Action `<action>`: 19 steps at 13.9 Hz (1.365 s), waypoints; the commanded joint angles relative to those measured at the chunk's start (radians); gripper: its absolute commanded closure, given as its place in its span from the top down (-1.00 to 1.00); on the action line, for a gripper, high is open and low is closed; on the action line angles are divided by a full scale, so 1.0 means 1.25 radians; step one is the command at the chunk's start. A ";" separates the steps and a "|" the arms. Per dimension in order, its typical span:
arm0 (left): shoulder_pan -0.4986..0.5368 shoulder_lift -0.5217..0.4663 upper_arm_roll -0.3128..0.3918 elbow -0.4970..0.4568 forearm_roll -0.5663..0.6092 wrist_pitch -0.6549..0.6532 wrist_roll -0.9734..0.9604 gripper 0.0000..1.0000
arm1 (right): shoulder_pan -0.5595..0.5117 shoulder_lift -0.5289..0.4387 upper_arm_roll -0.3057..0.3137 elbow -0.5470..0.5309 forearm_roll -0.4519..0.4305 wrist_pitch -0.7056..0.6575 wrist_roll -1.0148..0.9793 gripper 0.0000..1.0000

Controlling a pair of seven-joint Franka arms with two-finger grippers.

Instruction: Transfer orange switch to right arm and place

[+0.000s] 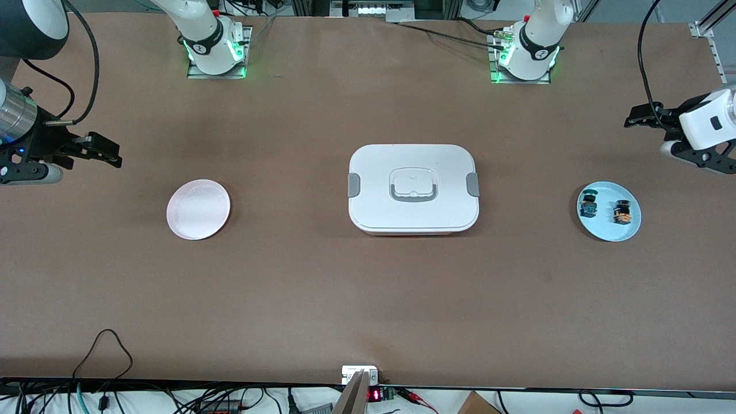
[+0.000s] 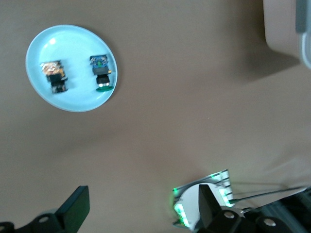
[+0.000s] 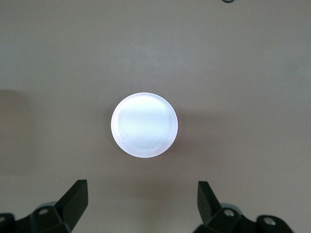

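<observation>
On blue plate (image 1: 608, 229), orange switch (image 1: 622, 213), left end effector (image 1: 644, 118) apart, open

The front camera looks steeply down from high across the counter (image 1: 368, 299), facing both arm bases. Each wrist camera looks straight down from well above: the left one shares the blue plate (image 2: 71, 68) (image 1: 608, 211) with it, the right one the pink plate (image 3: 144, 124) (image 1: 198, 209).

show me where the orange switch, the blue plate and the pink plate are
orange switch (image 1: 622, 213), front view, middle of its orange body.
blue plate (image 1: 605, 229), front view, bare part nearer the camera.
pink plate (image 3: 144, 125), right wrist view, its bare centre.
</observation>
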 commanded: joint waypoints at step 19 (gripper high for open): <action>0.189 0.265 -0.016 -0.257 0.077 0.759 1.202 0.95 | -0.003 -0.007 0.003 0.003 -0.002 -0.003 0.004 1.00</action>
